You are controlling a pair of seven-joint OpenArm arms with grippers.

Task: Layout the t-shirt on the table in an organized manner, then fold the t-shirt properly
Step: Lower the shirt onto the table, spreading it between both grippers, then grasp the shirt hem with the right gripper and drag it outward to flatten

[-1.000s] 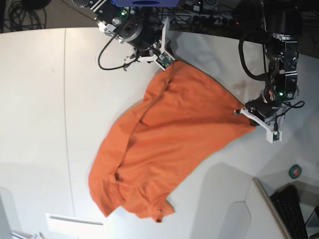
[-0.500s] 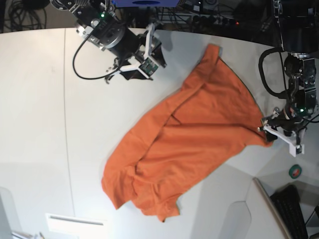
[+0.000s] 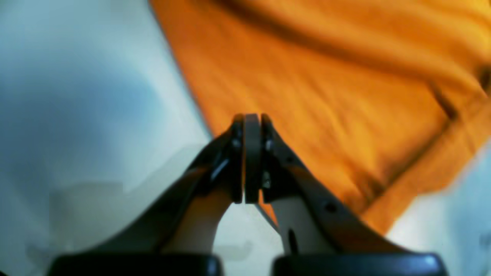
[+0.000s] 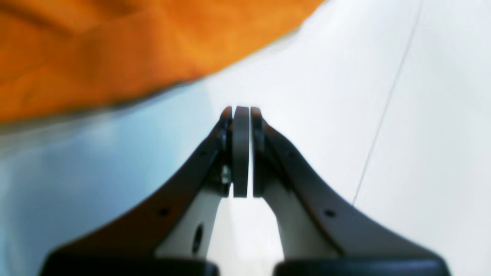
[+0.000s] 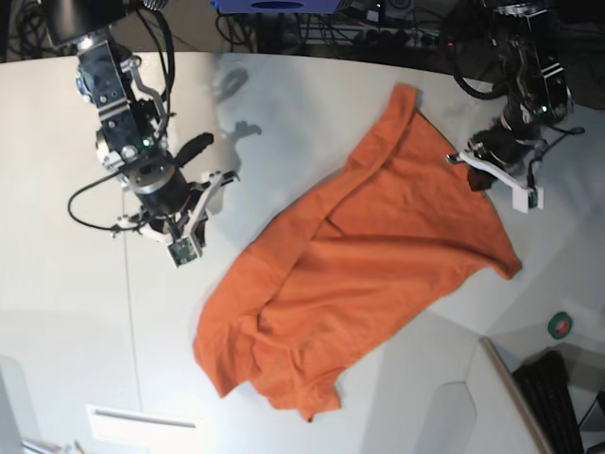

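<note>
Both arms had let go of the t-shirt point(image 5: 354, 274) and pulled away from it. One second before, the right gripper point(image 5: 194, 222) pinched one top corner and the left gripper point(image 5: 482, 170) pinched the other corner, with the cloth stretched between them; now the cloth lay free on the table point(image 5: 57, 312), and each claw was closed on nothing, the pads pressed together in both wrist views. The right gripper had travelled far, to about 9 o'clock of the shirt and well apart from it, while the left gripper hung just beside the cloth edge at about 2 o'clock. The shirt lay in the middle of the table, stretched from 1 o'clock to 7 o'clock, with its lower part bunched in folds. To my judgement the spreading was not finished: the crumpled end probably needed a new grasp before any folding.
</note>
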